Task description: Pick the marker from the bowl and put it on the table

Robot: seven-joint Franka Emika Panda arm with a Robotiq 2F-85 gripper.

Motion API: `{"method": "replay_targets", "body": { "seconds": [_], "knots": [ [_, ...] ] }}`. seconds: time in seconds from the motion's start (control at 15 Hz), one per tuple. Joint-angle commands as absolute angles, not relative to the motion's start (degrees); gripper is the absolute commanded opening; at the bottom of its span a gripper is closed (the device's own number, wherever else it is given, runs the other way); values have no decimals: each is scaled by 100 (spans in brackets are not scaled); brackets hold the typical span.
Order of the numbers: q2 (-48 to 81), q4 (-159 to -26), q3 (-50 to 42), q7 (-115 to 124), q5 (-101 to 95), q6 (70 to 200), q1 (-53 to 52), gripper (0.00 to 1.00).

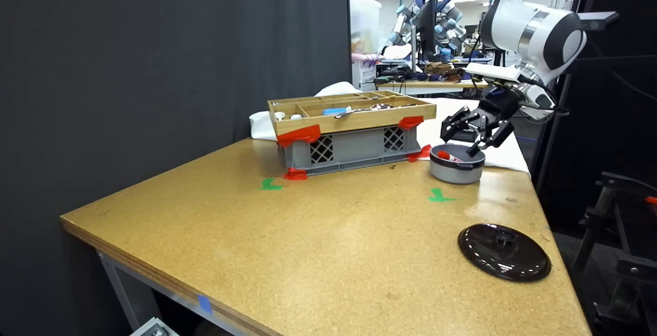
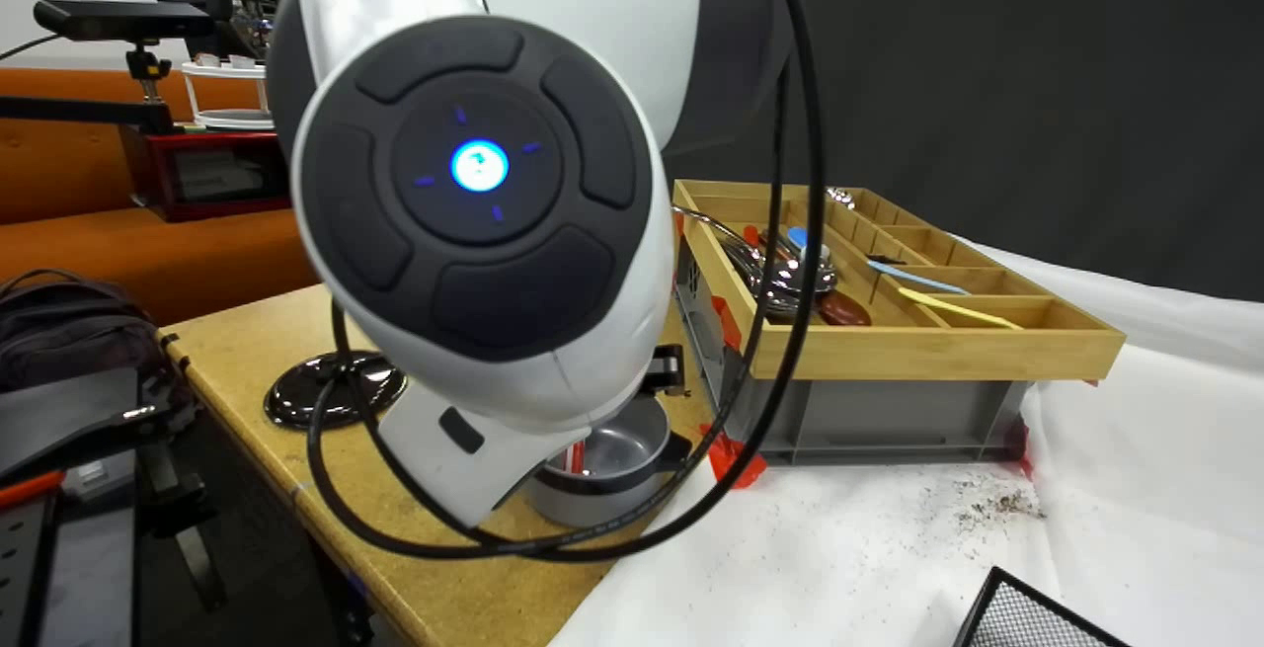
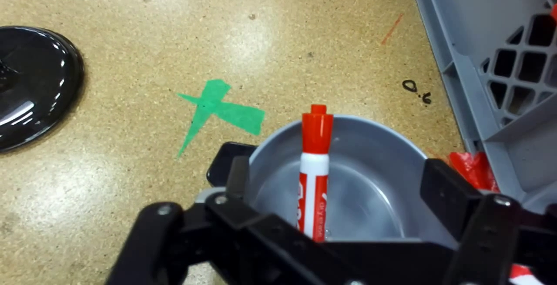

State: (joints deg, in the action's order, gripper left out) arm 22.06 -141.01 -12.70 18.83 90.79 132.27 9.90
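Black end effector point(image 3: 339, 183), wide above bowl point(image 3: 374, 150)

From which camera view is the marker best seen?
The wrist view: the marker is large there, cap and label visible, though its other end is hidden. In an exterior view, a small red and white part shows; in an exterior view, only a red strip.

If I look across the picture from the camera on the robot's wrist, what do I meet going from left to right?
Lid, green tape, marker, crate.
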Motion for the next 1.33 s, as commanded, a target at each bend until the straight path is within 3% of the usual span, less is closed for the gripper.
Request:
{"method": "replay_targets", "body": {
  "seconds": [0.0, 0.13, 0.2, 0.47, 0.53, 0.73, 0.8, 1.07, 1.13, 1.27],
  "knots": [
    [2210, -14089, -1253, 1658, 9193, 13227, 990, 100],
    [2330, -14014, -1225, 1651, 9241, 13256, 971, 100],
    [2383, -13983, -1215, 1650, 9265, 13264, 963, 82],
    [2643, -13847, -1185, 1626, 9379, 13321, 920, 51],
    [2710, -13808, -1182, 1621, 9404, 13327, 915, 54],
    [2898, -13675, -1165, 1590, 9530, 13355, 887, 48],
    [2945, -13639, -1158, 1579, 9577, 13355, 877, 28],
    [2903, -13645, -1137, 1371, 9789, 13364, 822, 2],
    [2799, -13706, -1142, 1280, 9842, 13425, 787, 0],
    [2598, -13824, -1150, 1102, 9882, 13523, 720, 5]
  ]
}}
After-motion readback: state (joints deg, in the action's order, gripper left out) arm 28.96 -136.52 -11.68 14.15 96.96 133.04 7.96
